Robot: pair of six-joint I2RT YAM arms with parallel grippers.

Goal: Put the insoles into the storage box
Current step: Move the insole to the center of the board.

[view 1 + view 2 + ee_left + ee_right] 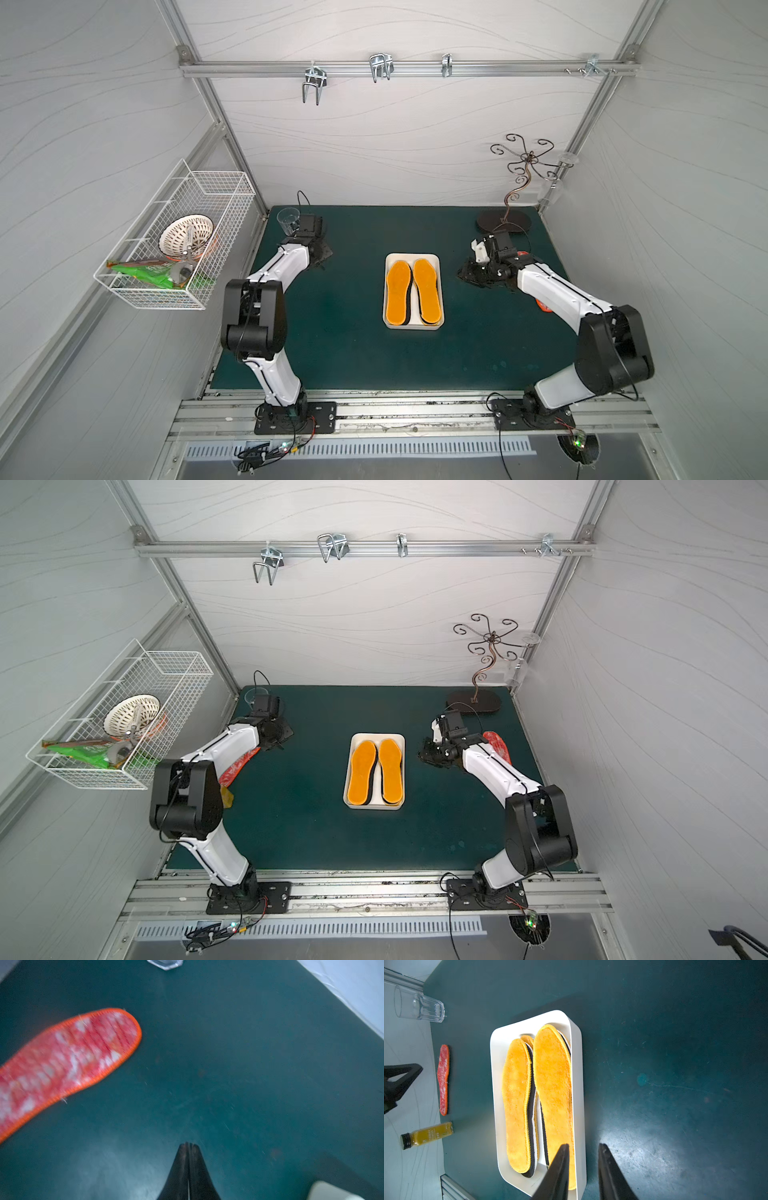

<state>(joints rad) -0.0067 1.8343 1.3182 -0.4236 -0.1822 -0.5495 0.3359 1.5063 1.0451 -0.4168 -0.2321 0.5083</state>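
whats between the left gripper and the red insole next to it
Only bare mat. In the left wrist view the shut left gripper sits apart from the red insole, with nothing lying between them.

Bright, even top views bow at edges; left wrist view dim, red insole [68, 1057] motion-blurred.

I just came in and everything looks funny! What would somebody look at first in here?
The two bright orange-yellow insoles jump out first, lying side by side on top of darker ones in the white storage box in the middle of the green mat. Next, a red mottled insole lies on the mat beside the left arm, and a second red insole peeks out from under the right arm.
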